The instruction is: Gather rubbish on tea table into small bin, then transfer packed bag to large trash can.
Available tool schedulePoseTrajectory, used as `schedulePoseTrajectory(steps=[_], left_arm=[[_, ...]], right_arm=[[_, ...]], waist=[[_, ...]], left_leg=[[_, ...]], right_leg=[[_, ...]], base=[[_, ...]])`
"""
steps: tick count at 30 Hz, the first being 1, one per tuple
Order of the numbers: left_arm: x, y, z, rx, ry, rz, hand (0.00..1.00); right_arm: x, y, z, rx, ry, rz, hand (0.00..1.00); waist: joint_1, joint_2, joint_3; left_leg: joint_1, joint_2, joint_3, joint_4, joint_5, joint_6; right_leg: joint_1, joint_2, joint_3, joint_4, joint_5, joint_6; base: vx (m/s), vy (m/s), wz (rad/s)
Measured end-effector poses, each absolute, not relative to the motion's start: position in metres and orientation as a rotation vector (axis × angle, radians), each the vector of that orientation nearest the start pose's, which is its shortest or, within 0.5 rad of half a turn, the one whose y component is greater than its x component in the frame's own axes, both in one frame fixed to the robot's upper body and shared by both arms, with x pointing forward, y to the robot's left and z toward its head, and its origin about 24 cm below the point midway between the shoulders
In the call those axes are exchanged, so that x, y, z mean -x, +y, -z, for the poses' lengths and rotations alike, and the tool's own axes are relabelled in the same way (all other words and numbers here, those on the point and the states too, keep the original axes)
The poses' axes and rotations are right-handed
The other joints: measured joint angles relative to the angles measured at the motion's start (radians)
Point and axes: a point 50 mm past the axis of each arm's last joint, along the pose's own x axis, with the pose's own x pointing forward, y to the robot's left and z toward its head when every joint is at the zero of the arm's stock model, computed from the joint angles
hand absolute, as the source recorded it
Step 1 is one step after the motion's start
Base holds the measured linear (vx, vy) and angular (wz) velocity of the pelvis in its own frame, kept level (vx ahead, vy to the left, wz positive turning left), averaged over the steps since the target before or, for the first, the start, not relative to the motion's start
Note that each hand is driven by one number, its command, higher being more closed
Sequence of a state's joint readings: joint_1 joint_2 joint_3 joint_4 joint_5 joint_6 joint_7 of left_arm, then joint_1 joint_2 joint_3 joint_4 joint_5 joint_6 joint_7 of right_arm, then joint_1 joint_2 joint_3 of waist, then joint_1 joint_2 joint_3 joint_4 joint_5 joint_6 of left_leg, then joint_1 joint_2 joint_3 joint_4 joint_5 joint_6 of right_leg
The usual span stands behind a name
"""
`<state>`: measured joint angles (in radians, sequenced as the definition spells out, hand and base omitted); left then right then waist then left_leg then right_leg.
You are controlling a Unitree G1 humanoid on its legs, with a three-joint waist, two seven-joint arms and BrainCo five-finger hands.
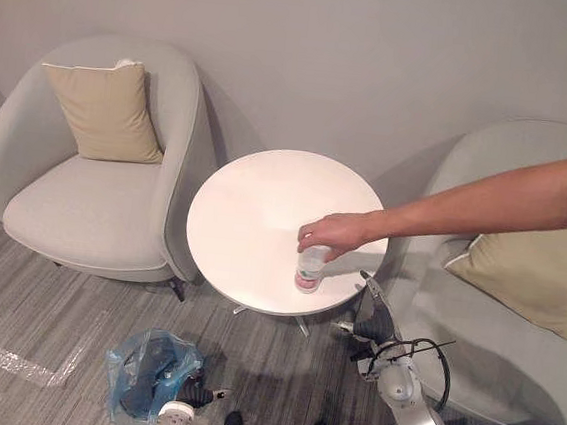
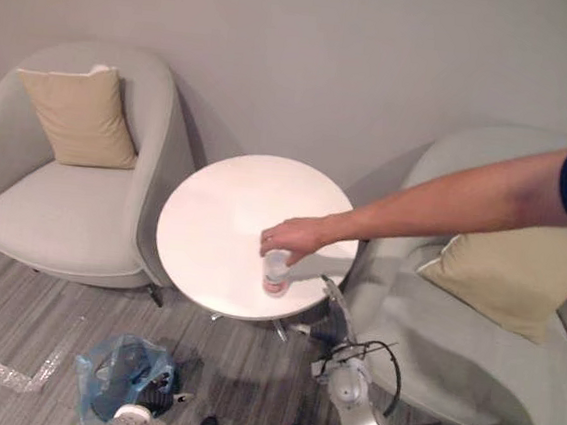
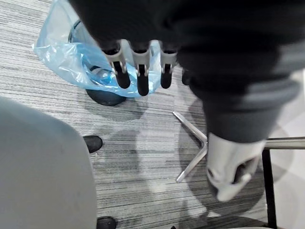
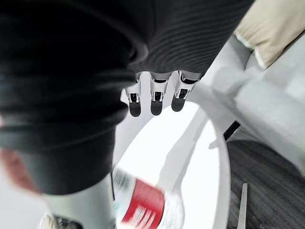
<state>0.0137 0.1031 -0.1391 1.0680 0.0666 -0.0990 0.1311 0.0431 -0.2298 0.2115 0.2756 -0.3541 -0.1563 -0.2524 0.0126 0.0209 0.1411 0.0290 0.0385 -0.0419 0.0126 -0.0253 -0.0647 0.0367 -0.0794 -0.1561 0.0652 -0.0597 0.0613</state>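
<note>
Bottle (image 1: 309, 268) upright at 5 o'clock on round counter (image 1: 255, 200), with a person's hand (image 1: 334, 231) on its top. Right hand (image 4: 155, 98) fingers apart, empty, just off that edge. Left hand (image 3: 138, 71) relaxed, empty, by blue-bagged bin (image 1: 148, 370) at 7 o'clock. Risk: reaching now bumps the person or tips the bottle off the edge.

bottle (image 1: 309, 272) on tabletop (image 1: 255, 200) nr front-right edge, person's hand (image 1: 334, 232) on its top. L armchair (image 1: 82, 218) w/ cushion (image 1: 105, 110) left of table, R armchair (image 1: 482, 342) w/ 2nd cushion (image 1: 534, 272) right of it. bin (image 1: 148, 372) on floor (image 1: 54, 301), front-left of table.
</note>
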Motion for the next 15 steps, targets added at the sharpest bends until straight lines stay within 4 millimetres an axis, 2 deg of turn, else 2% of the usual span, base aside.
schedulePoseTrajectory(steps=[5, 15], left_arm=[[-0.128, 0.177, 0.152, -0.285, 0.963, 0.0, 0.0], [-0.127, 0.176, 0.152, -0.289, 0.958, 0.005, 0.0]], right_arm=[[-0.242, -0.162, 0.009, 0.6, 0.058, -0.018, 0.0], [-0.239, -0.166, 0.018, 0.565, 0.105, 0.034, 0.0]], waist=[[0.003, 0.0, 0.0], [0.002, 0.0, -0.001]], left_leg=[[-0.005, -0.003, -0.009, 0.001, 0.0, 0.0], [-0.006, -0.004, -0.028, -0.007, 0.01, -0.001]], right_leg=[[0.002, 0.001, -0.003, -0.003, 0.0, 0.0], [0.017, 0.001, -0.021, -0.02, -0.001, -0.001]], base=[[0.06, 0.003, 0.08], [-0.03, -0.001, 0.07]])
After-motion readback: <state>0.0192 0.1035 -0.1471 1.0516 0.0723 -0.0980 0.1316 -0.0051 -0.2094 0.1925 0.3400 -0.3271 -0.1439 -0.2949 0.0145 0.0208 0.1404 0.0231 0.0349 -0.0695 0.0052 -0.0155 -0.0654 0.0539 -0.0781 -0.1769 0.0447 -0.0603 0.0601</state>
